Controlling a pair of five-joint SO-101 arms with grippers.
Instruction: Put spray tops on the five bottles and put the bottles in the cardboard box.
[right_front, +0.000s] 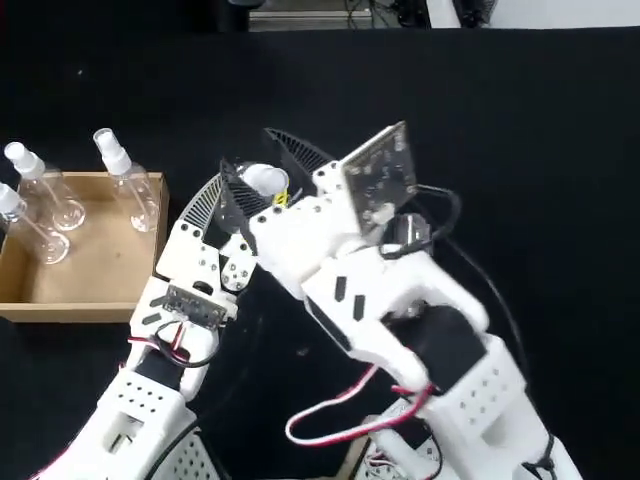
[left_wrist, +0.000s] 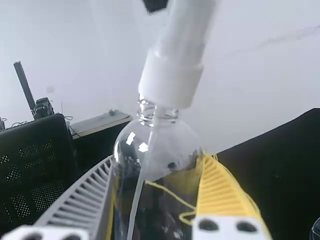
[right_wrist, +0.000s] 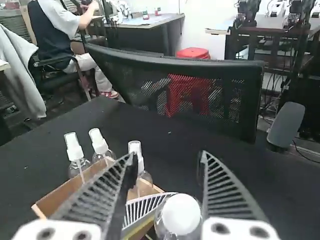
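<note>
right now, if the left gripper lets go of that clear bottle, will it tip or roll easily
Probably light: the bottle looks like thin clear plastic, empty. Its rounded shoulders suggest it would roll if laid down. The spray top looks tilted on the neck, so it may fall off if jostled.

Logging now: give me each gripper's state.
Left gripper: closed on the bottle.
Right gripper: open, around the spray top.

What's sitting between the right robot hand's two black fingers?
A white spray top sits inside the right gripper, seen in the right wrist view. It is at the neck of the clear bottle the left gripper holds.
</note>
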